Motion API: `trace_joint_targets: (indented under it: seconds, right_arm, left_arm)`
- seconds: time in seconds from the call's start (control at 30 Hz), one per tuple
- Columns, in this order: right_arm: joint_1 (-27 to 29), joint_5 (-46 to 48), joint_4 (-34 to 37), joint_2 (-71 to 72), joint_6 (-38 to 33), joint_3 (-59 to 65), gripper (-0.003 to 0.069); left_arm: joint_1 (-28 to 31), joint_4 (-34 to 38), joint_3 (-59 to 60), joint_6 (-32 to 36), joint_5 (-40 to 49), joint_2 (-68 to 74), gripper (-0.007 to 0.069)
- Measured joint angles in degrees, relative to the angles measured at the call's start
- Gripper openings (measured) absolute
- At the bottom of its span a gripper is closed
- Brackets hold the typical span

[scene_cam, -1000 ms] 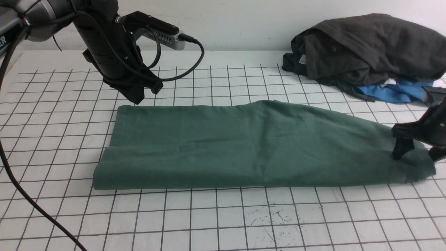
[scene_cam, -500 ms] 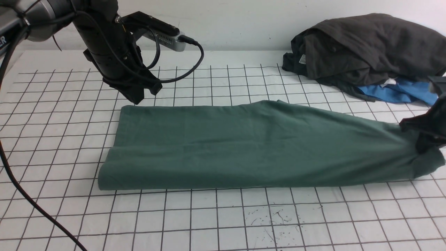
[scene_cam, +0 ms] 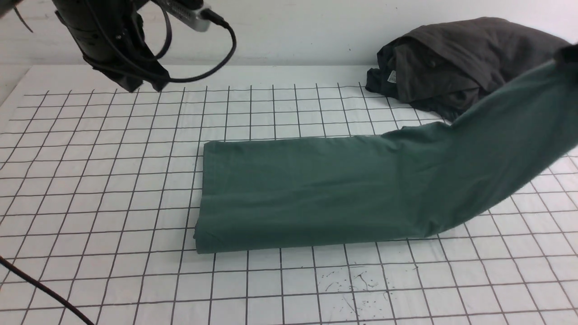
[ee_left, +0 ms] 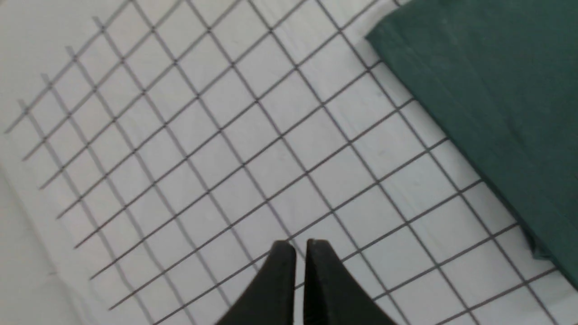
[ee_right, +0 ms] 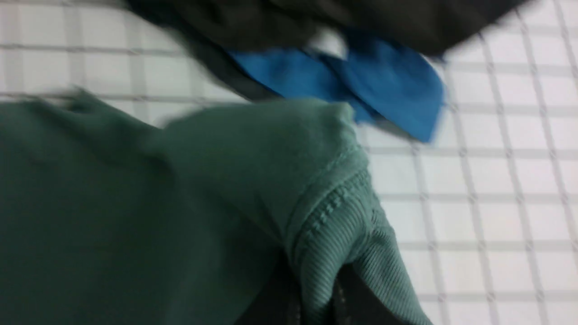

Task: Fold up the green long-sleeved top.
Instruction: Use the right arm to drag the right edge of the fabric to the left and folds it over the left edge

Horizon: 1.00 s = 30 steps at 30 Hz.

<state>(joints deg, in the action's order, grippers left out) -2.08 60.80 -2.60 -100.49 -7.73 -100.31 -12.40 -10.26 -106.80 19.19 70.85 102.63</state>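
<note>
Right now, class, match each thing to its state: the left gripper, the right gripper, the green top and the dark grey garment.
Things:
1. left gripper
2. right gripper
3. green top
4. dark grey garment

States:
A. heaped at the far right of the table
B. shut on a ribbed green edge
C. one end raised, the rest lying flat
D. shut, holding nothing, over the grid

Pairs: 1-D, 2-B, 3-C, 4-A.
</note>
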Motion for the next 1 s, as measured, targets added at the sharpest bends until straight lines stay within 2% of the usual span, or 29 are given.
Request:
trace_joint_targets:
  seconds: [0.03,0.07,0.1,0.17,0.33,0.57,0.77,0.83,0.87,0.97,1.0]
  right_arm:
    - [-0.6,0.0,0.4,-0.1,0.0,0.0,0.0011]
    - [-5.0,-0.5,3.0,-0.9,-1.0,-2.5,0.0011]
    - [-5.6,-0.7,3.4,-1.0,-1.1,-2.5,0.0011]
    - [-13.5,-3.1,7.2,-4.2,-1.9,-5.6,0.0011]
    - [-24.8,-6.0,11.2,-14.5,-2.0,-10.3,0.0011]
    - [-32.0,-6.3,16.3,-27.8,-2.0,-16.8,0.0011]
    - [-33.1,-6.6,21.3,-33.4,-1.9,-21.8,0.003]
    - [-33.1,-6.6,24.0,-34.4,-2.0,-23.7,0.0095]
    - [-33.1,-6.6,24.0,-34.4,-2.0,-23.8,0.0102]
    - [-33.1,-4.3,26.3,-34.4,-2.7,-27.4,0.0284]
    - [-33.1,-4.0,26.3,-34.4,-2.7,-28.0,0.0295]
  left_arm:
    - [0.0,-0.5,0.0,-0.3,0.0,-0.2,0.0015]
    - [0.0,-2.0,0.0,-1.1,0.1,-1.7,0.0015]
    - [0.0,-2.3,0.0,-1.2,0.1,-1.7,0.0015]
    - [0.0,-4.8,0.0,-3.3,0.2,-4.0,0.0015]
    - [0.1,-6.2,0.0,-4.3,1.0,-6.8,0.0015]
    - [0.1,-5.8,0.0,-4.7,1.1,-7.3,0.0015]
    - [0.1,-5.4,0.0,-4.7,1.1,-7.3,0.0015]
    - [0.1,-5.3,0.0,-4.7,1.1,-7.3,0.0015]
    - [0.1,-5.3,0.0,-4.7,1.1,-7.3,0.0015]
    - [0.1,-4.5,0.0,-4.7,1.1,-7.3,0.0015]
    - [0.1,-4.5,0.0,-4.7,1.1,-7.3,0.0015]
